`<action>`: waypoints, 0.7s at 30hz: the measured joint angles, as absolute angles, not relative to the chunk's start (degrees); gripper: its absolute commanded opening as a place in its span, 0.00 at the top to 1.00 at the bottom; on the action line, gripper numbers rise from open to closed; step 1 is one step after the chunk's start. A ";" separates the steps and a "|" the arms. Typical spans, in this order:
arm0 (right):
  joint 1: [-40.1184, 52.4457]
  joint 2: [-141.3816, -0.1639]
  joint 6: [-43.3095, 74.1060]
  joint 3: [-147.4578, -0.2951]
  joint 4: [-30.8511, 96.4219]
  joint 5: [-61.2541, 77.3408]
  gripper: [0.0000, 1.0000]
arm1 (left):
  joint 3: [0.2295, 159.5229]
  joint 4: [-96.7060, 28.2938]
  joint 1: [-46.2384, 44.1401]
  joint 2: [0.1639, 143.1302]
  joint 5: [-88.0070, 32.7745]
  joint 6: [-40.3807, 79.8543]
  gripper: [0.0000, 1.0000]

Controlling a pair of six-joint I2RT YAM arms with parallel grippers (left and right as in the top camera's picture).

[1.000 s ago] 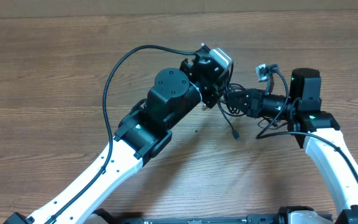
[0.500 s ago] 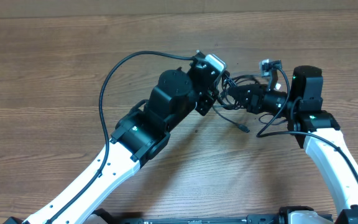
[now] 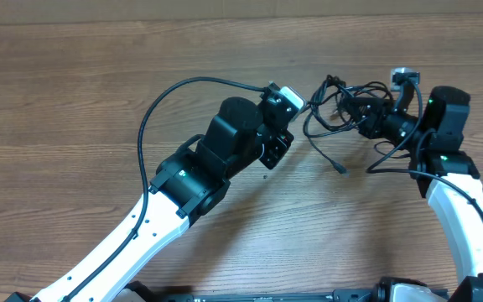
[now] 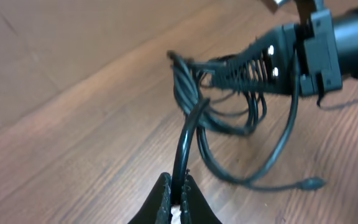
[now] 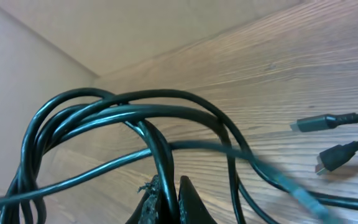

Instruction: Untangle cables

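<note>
progress: early days, I'd say. The cables (image 3: pixel 340 99) are one loopy bundle strung between the two claws, toward the far right of the surface (image 3: pixel 74 92).
sorted so far: one strand is drawn out toward the left claw (image 3: pixel 303 107). A loose end with a plug (image 3: pixel 342 170) dangles above the wood.
left to do: pretty much all of it. In the right wrist view several loops (image 5: pixel 123 106) cross over each other, with two more plugs (image 5: pixel 312 122) off to the side. None of the cords looks free of the rest.
left claw: clenched on a single strand (image 4: pixel 185 134) that runs straight up into the bundle.
right claw: the right claw (image 5: pixel 166 193) is clamped on a cord at the bundle's other side, with the loops draped over and around it.
left arm pose: reaches in diagonally from the near left, wrist aimed at the other claw.
right arm pose: comes up the right edge, wrist bent left and roughly level.
gap: claws are near each other but apart, with the bundle between them.
</note>
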State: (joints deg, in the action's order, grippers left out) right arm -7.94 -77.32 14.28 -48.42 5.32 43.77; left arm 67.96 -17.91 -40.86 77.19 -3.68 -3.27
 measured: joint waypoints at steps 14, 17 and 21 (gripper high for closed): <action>-14.76 -77.32 11.97 -48.42 3.49 37.32 0.96 | 67.96 -29.08 -40.77 77.12 -10.72 -3.27 0.96; -14.92 -77.32 11.94 -48.42 3.01 37.12 0.96 | 67.96 -30.61 -40.80 77.12 -12.49 -3.25 0.96; -14.96 -77.32 11.97 -48.42 2.96 37.06 0.96 | 67.96 -28.71 -40.80 77.12 -13.58 -3.09 0.96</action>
